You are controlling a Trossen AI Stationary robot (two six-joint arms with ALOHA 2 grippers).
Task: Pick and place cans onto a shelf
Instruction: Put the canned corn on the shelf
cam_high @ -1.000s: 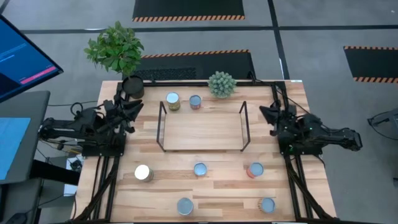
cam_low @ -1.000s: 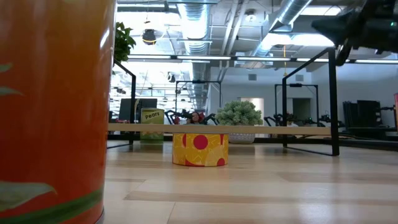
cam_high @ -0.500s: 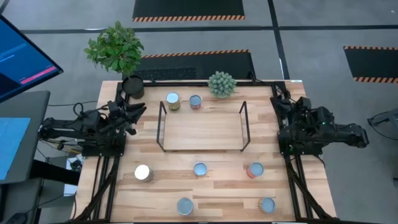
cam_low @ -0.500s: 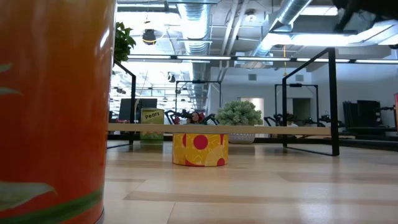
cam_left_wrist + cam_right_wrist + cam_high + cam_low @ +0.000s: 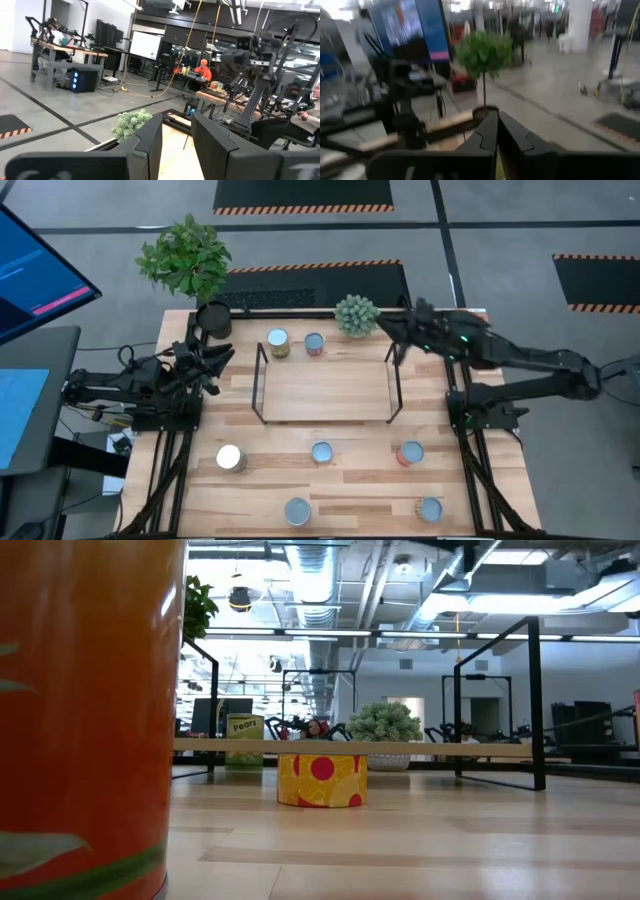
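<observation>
High view has my right gripper [image 5: 385,323] clenched on nothing, reaching over the shelf's [image 5: 325,389] far right corner; my left gripper [image 5: 222,355] waits released at the table's left edge. Shelf's long axis runs left to right. All seven cans [image 5: 321,451] stand upright on the table, off the shelf. One far can [image 5: 244,726] reads "Pears".

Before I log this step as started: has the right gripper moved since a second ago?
Yes. The right gripper has swung from the table's right edge toward the far side, now beside the small round plant.
</observation>
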